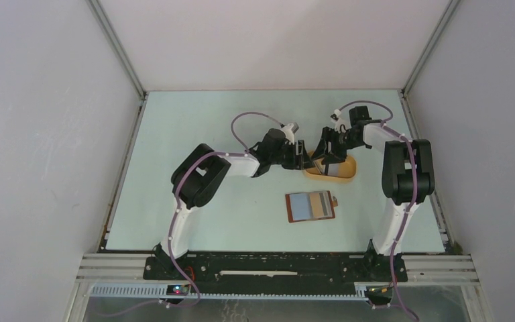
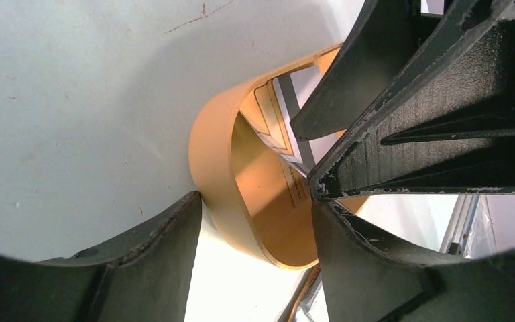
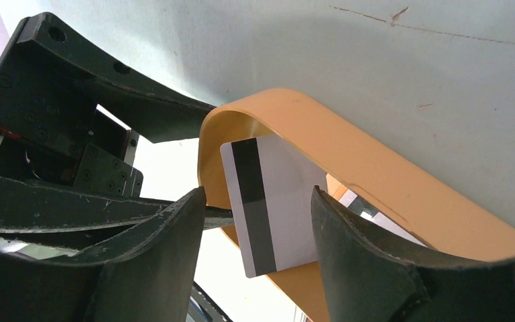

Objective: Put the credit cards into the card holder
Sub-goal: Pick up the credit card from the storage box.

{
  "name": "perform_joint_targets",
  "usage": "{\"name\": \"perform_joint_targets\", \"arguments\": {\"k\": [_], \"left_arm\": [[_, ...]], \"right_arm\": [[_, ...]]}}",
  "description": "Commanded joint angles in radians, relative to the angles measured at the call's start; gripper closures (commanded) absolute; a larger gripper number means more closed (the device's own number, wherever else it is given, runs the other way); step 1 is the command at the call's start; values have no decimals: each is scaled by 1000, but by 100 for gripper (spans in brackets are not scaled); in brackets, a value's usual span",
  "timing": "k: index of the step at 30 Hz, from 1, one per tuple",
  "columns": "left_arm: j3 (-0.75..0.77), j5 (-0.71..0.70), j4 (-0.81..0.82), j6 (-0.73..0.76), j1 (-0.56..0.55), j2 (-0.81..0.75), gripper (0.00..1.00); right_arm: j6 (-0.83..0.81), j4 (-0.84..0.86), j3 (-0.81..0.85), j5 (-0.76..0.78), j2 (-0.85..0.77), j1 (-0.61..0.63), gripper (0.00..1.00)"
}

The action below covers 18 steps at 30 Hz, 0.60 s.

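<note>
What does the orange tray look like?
The orange-yellow oval tray, plastic-looking and smooth, has a low upright wall. It lies flat on the pale table. A white card with a dark stripe leans inside it with other cards. The left hand straddles one end; the right hand hovers open above.

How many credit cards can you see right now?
3: one card on the open wallet, a striped card leaning in the tray, another card lying under it. Others may be hidden.
</note>
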Motion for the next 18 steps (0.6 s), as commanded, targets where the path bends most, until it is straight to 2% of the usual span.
{"name": "perform_joint_targets", "arguments": {"k": [1,10,18], "left_arm": [[57,-25,-5,21,-1,18,34],[79,-3,-4,10,1,42,34],[98,6,-6,-1,0,57,34]], "right_arm": [[-29,-48,33,-137,17,-11,30],[-88,-85,34,-264,51,-59,25],[-136,-122,47,-261,51,-59,24]]}}
